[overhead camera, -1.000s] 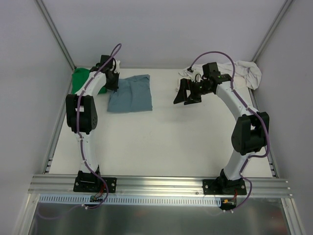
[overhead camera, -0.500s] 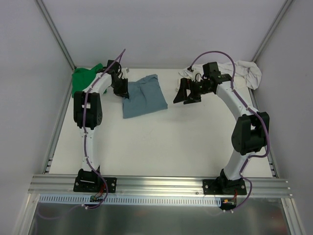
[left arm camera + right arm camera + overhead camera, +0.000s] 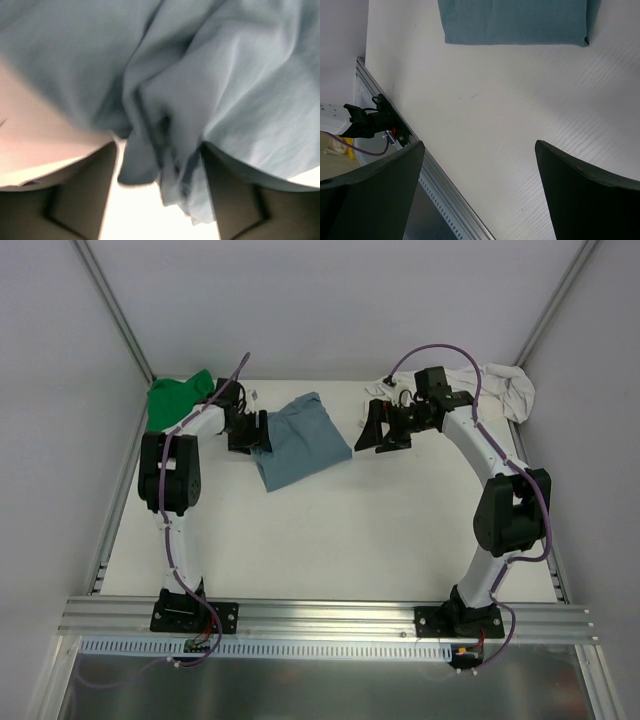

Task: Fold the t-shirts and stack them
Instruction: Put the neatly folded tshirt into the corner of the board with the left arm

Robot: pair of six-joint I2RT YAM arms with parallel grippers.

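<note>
Slate-blue t-shirt: a folded panel lying flat on the table, far of centre and skewed to the table's edges. Its longer side runs from the near left toward the far right.

My left gripper sits at the panel's left edge. In the left wrist view a bunched fold of the blue cloth hangs between my fingers. The jaws are parted and bare table shows beside the fold, so I judge the cloth released rather than pinched.

My right gripper hovers just off the panel's right edge, spread wide and holding nothing. It is apart from the cloth.

The left arm is therefore the nearer one.

The green t-shirt lies crumpled in the far left corner, and the cream t-shirt in the far right. Neither looks folded.
</note>
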